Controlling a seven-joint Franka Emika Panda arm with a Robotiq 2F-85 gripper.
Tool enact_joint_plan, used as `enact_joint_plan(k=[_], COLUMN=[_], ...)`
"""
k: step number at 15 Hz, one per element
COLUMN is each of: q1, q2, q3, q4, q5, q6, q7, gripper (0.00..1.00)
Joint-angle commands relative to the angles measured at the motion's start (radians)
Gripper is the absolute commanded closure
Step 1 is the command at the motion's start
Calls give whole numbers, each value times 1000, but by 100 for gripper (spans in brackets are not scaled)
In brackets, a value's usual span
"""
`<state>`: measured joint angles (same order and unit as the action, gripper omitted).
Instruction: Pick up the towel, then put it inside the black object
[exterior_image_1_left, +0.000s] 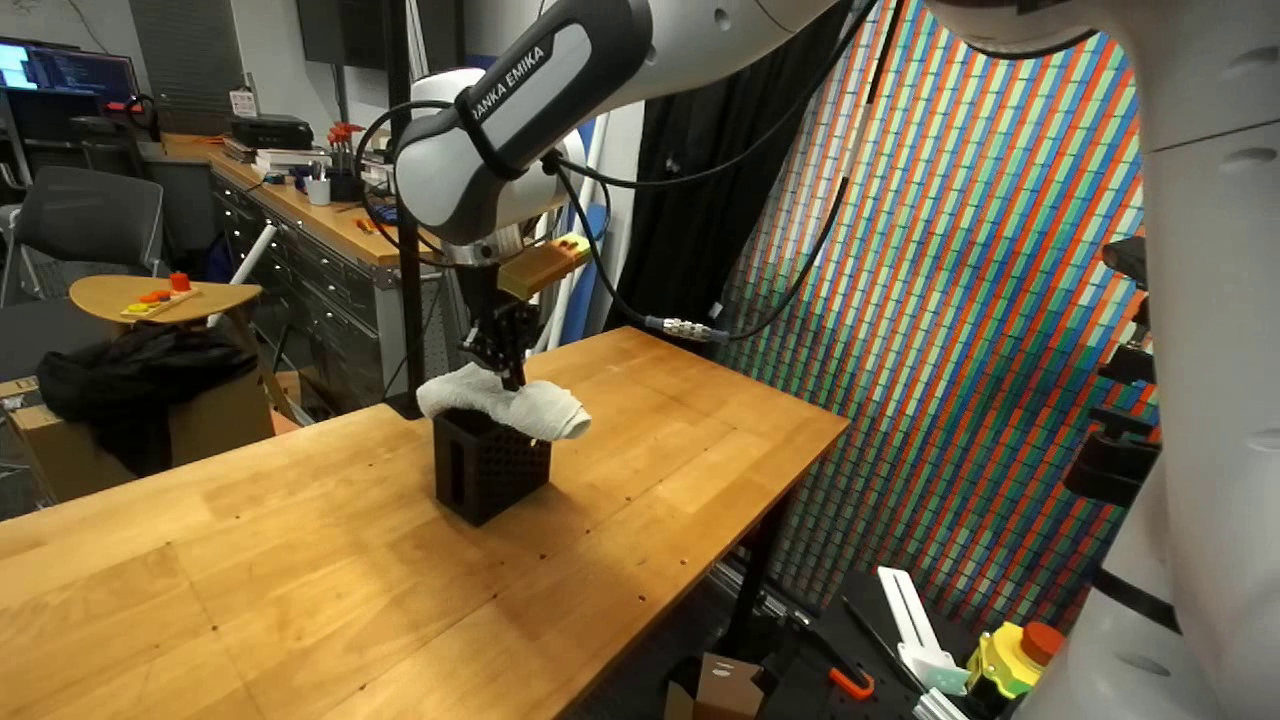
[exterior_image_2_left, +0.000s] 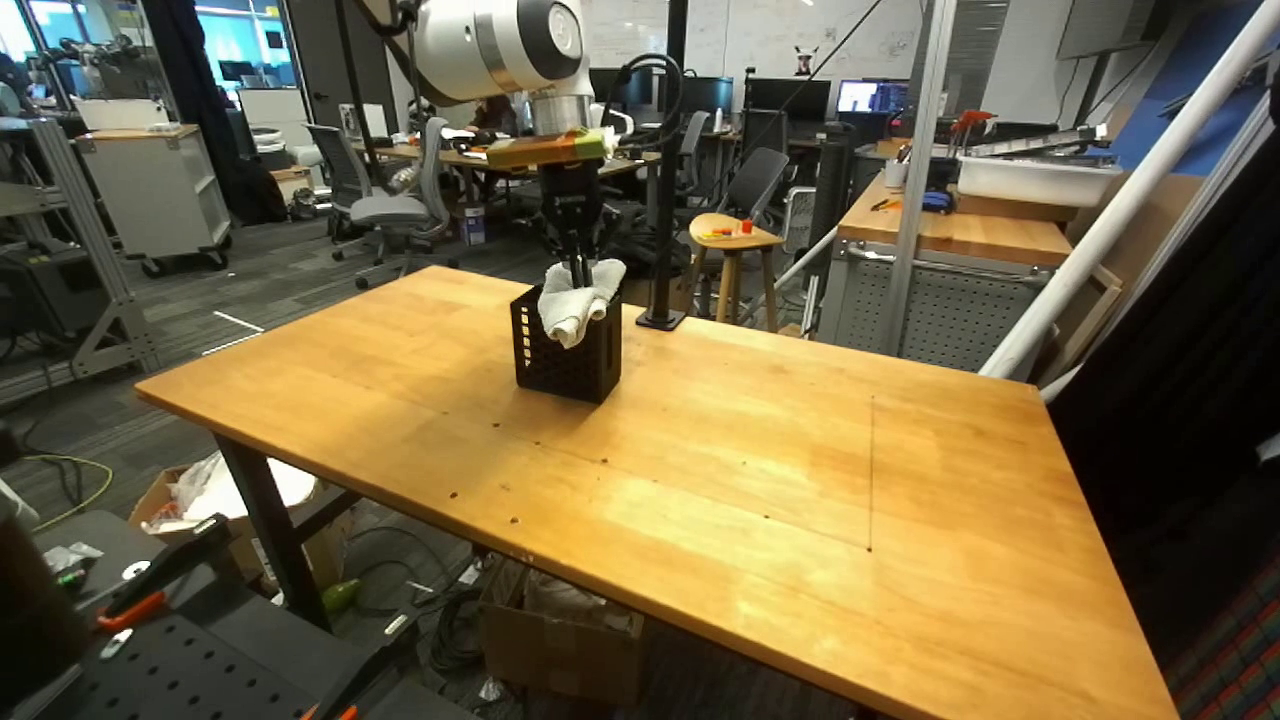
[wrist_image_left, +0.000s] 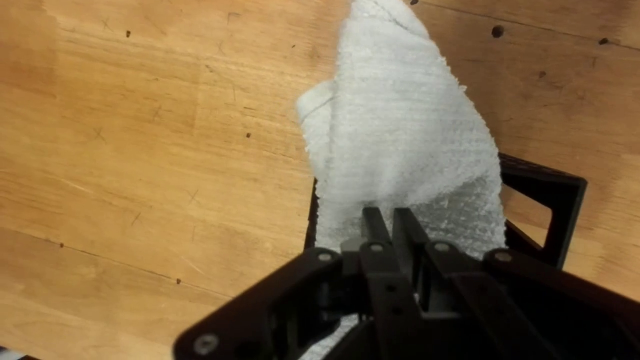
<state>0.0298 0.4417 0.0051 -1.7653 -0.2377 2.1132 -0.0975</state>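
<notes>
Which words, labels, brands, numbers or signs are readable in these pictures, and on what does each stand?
"ANKA EMIKA": on the robot arm, its beginning not fully visible.
Too small or blurred to read: anything on the monitor, the small white sign and the whiteboard.
I can read no other text.

Below my fingers (wrist_image_left: 374, 224), the towel (wrist_image_left: 407, 130) hides much of the black basket (wrist_image_left: 565, 212). Beyond them, the wrist view crops the towel's end.
</notes>
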Motion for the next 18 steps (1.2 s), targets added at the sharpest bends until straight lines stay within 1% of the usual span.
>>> enact_joint_plan(k=[1,9,11,18], q1=[-18,-20,-26,-51], q2=[31,111,119,173], q3=[3,38,41,52], q4=[22,81,80,77], q5=[10,50,65,143], q6=[37,41,46,50], q7=[-51,-124,-132,-176], gripper=[86,86,85,86])
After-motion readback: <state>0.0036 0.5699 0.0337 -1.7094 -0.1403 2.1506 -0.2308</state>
